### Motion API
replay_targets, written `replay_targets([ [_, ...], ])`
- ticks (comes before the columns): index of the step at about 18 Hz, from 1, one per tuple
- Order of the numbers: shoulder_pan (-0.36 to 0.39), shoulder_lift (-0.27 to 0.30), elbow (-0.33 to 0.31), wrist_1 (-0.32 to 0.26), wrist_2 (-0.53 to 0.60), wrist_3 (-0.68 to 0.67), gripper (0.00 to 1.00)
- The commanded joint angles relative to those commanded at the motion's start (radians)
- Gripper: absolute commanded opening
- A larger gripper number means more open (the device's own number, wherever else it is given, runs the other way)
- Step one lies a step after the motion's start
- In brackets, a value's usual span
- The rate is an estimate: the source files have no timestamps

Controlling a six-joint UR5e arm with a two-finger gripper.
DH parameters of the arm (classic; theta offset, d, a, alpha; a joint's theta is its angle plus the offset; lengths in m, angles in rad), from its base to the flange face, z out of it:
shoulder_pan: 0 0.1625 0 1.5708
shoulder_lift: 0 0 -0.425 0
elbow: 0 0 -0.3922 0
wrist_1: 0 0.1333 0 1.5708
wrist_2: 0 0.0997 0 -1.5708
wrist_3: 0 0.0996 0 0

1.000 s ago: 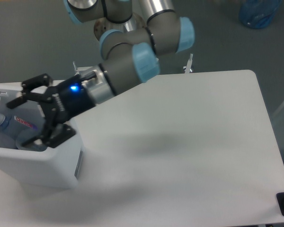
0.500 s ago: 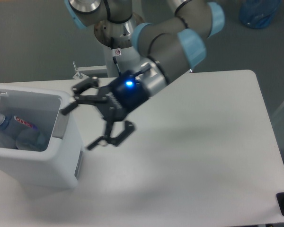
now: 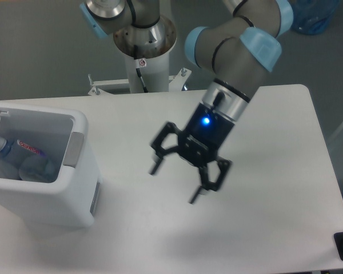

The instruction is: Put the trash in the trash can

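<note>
From the fixed camera, my gripper (image 3: 174,184) hung spread wide and empty above the white table (image 3: 274,142). The trash can (image 3: 57,197) stood well apart at the left, the crinkled bottle (image 3: 23,157) lying inside it.

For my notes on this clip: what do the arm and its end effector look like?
The arm is built of grey tubular links with light-blue joint caps and a silver wrist section. The end effector is black, with two jointed fingers and a small lit blue light on its body. A small red-and-white sticker sits on the white base column.
</note>
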State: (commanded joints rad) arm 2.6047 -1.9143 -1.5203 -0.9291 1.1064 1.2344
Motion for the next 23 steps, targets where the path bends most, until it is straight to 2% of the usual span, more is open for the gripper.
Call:
replay_targets([
  [3,-0.002,-0.037,0.052,-0.052,0.2,0.06,1.0],
  [5,-0.002,-0.054,0.08,-0.062,0.266,0.118,1.0],
  [7,-0.002,-0.063,0.077,-0.065,0.312,0.172,1.0],
  [10,-0.017,-0.061,0.051,-0.079,0.435,0.177,1.0],
  [23,-0.038,-0.071,0.052,-0.07,0.463,0.177,1.0],
])
